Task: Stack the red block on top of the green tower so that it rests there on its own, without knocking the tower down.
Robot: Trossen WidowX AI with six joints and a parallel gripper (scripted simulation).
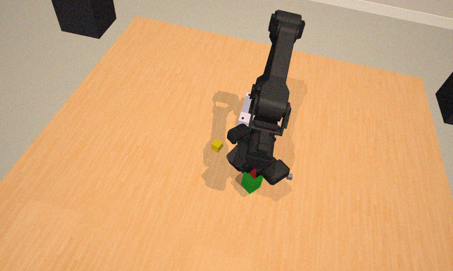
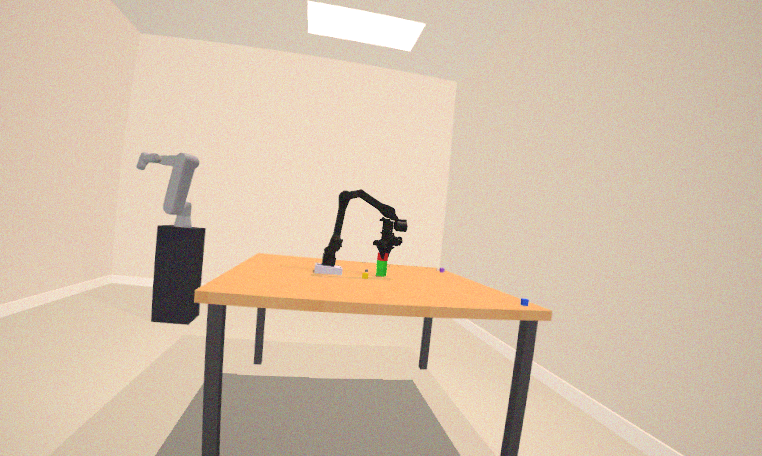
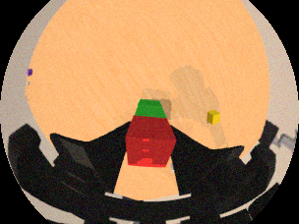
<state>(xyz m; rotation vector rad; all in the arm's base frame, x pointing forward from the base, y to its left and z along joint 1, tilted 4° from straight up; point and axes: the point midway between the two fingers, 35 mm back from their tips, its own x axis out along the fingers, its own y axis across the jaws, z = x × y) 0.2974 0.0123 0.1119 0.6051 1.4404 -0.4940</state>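
The green tower point(image 1: 251, 183) point(image 2: 381, 268) point(image 3: 151, 108) stands upright on the table. The red block point(image 1: 253, 173) point(image 2: 382, 257) point(image 3: 150, 143) is directly above the tower's top, with no gap visible between them in the exterior view. My gripper point(image 2: 382, 255) point(image 3: 150, 147) is shut on the red block, one finger on each side of it, and points down from above the tower. In the top view the gripper's body hides most of the red block and part of the tower's top.
A small yellow block point(image 1: 216, 145) point(image 2: 365, 275) point(image 3: 212, 117) lies on the table between the tower and the arm's base side. A small grey block point(image 1: 289, 176) lies close beside the gripper. A blue block point(image 2: 524, 302) and a purple block point(image 2: 441, 270) point(image 3: 29, 72) are near the table's edges.
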